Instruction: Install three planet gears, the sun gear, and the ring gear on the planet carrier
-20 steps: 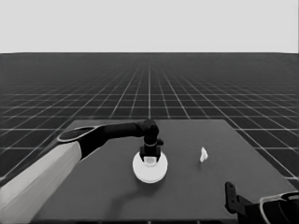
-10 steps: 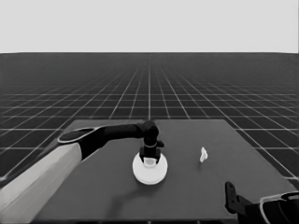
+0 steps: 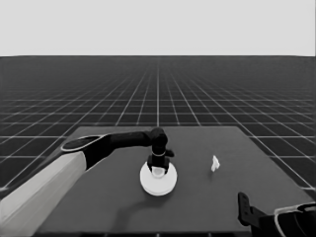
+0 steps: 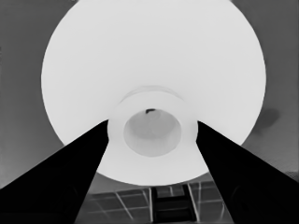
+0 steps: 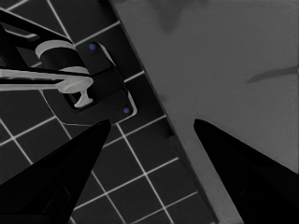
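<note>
Left end effector (image 3: 158, 169) clamped on the raised hub of the ring gear (image 3: 158, 183), mid-counter (image 3: 212, 207), probably to seat it squarely over the hidden gears. Right end effector (image 3: 243, 206) parked open at the near right corner.

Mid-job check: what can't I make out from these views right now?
- Gears and smaller round part: not seen in any view; the larger round part would hide anything beneath it.
- Its centre, head view: partly covered by the left hand.
- Thin white piece: too small to tell its shape.
- Right hand, parked at the table's corner: its view shows no parts.
</note>
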